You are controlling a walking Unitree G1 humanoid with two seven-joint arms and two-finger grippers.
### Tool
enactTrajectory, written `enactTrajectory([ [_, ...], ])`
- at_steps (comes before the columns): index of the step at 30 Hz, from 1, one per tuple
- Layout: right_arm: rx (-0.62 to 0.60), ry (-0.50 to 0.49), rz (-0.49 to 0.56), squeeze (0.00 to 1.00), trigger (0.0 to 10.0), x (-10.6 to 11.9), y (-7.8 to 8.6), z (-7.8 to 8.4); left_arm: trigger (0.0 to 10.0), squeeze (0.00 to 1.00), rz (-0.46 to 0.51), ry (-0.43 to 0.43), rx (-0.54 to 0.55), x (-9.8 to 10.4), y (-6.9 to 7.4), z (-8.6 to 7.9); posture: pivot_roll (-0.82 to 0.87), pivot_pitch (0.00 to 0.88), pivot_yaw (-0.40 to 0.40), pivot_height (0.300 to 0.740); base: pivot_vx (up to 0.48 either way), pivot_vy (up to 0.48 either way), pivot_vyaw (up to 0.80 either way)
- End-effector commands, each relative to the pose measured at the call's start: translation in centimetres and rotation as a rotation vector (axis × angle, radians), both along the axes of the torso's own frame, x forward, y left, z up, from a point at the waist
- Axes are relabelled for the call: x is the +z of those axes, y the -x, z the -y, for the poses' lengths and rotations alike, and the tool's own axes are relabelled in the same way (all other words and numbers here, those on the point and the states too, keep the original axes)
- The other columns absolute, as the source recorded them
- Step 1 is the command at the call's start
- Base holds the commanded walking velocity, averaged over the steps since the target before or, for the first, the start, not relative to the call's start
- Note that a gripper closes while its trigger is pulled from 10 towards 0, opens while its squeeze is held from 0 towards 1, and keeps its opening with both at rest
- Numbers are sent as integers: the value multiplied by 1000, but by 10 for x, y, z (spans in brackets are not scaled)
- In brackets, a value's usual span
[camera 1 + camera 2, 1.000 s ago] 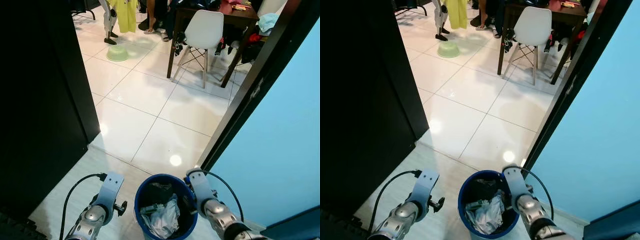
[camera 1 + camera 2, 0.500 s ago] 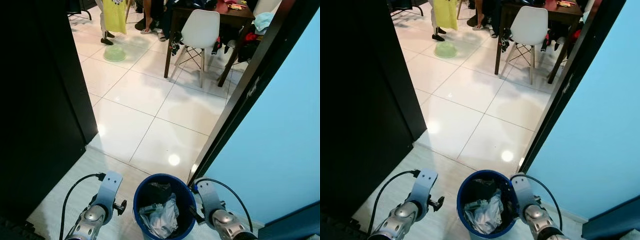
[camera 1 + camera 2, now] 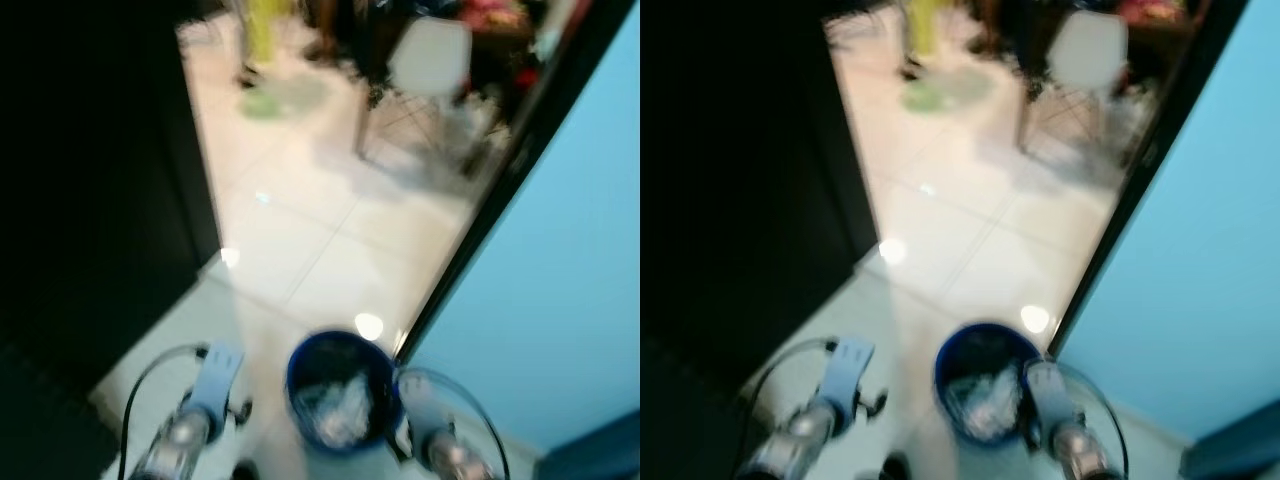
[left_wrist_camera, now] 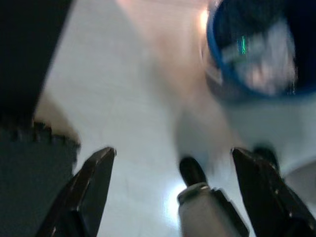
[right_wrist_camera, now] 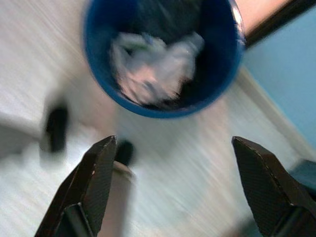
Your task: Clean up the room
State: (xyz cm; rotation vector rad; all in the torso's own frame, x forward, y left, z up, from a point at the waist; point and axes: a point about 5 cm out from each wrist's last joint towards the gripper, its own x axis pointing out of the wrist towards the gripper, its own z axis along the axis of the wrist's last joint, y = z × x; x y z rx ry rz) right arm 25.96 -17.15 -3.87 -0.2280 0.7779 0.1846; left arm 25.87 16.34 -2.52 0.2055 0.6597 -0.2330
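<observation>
A blue waste bin [image 3: 340, 398] holding crumpled white rubbish stands on the pale floor just in front of me, blurred in the eye views. My left arm [image 3: 202, 405] hangs to its left and my right arm [image 3: 440, 448] close by its right side. In the left wrist view my left gripper [image 4: 173, 151] is open over bare floor, with the blue waste bin [image 4: 256, 47] off to one side. In the right wrist view my right gripper [image 5: 174, 142] is open and holds nothing, with the blue waste bin [image 5: 163, 54] beyond its fingertips.
A black panel [image 3: 90, 200] closes the left side. A light blue wall [image 3: 560, 260] with a black door frame [image 3: 500, 190] closes the right. Through the doorway lie white tiles, a white chair [image 3: 430, 60], a dark table and a green basin [image 3: 262, 102].
The whole picture has shifted and blurred, so the camera is moving. My right arm has drawn back from the bin's rim. The left arm is moving too.
</observation>
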Motion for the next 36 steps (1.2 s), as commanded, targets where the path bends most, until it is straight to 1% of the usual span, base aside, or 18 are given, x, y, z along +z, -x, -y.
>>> enactTrajectory([
  [1,-18,-7,-19,0,10000,-4,7,5,10000,0,11,0,-21,3,-4,6,-41,144,-61,740,-480,0,0],
  [6,-13,-13,-6,0,10000,-3,5,3,10000,0,10,0,-28,2,-5,9,-44,132,-61,740,-453,0,0],
  [10,-10,-8,-5,0,10000,-3,5,3,10000,0,11,0,-32,2,-6,10,-47,129,-60,740,0,0,0],
  [14,-13,-3,2,0,10000,-1,3,4,10000,0,15,-1,-37,4,-8,11,-53,129,-53,740,0,0,-709],
  [19,-21,-3,13,0,10000,1,-1,4,10000,0,19,-3,-45,5,-11,11,-52,130,-49,740,-374,0,-710],
  [36,-16,15,9,0,10000,1,-1,5,10000,0,18,-2,-57,4,-12,14,-60,123,-52,740,-339,0,-711],
])
